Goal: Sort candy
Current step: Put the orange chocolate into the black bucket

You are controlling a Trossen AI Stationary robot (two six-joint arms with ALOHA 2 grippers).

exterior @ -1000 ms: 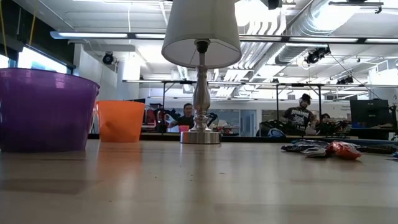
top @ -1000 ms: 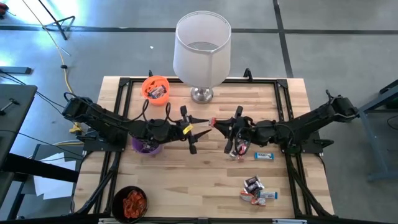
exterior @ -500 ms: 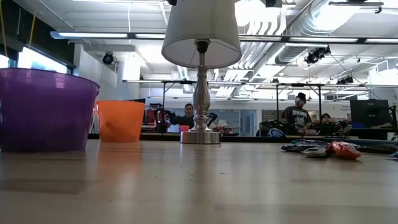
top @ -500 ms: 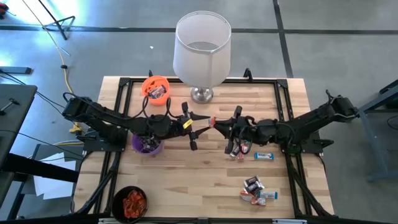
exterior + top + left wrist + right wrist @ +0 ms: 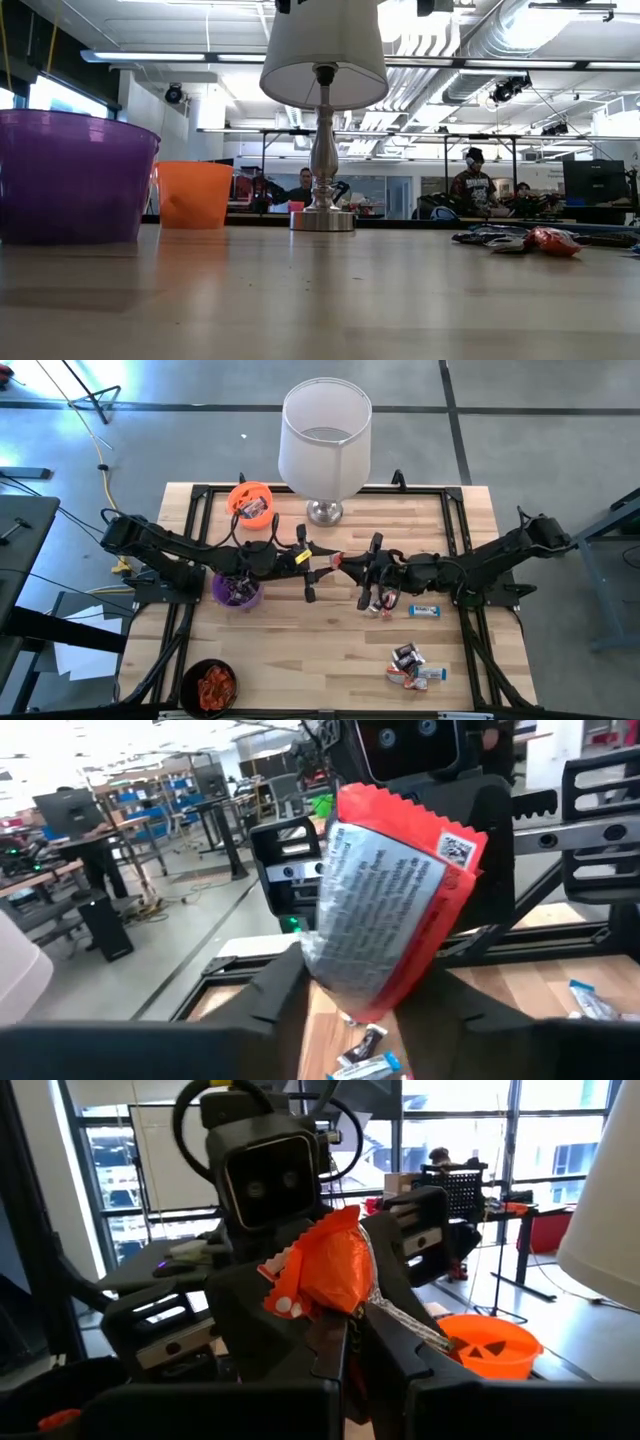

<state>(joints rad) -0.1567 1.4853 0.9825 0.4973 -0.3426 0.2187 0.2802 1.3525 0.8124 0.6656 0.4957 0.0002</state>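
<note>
Just in front of the table lamp (image 5: 325,435), the two grippers met above the middle of the wooden table (image 5: 330,650), both on one orange-red wrapped candy (image 5: 338,559). The right gripper (image 5: 352,563) pinched it with fingers pressed together; the right wrist view showed the crinkled orange wrapper (image 5: 330,1275) clamped at its own fingertips. The left gripper (image 5: 322,557) had its fingers spread either side of the same sweet, and only the left wrist view showed the wrapper's silver printed back (image 5: 385,910) between them.

From the lamp, the orange cup (image 5: 250,501) sat to the left, the purple cup (image 5: 235,592) nearer the front, the black cup (image 5: 208,685) at the front-left corner. Loose candies (image 5: 412,665) lay front-right; the low view showed them as a flat heap (image 5: 525,240) right of the lamp base (image 5: 322,219).
</note>
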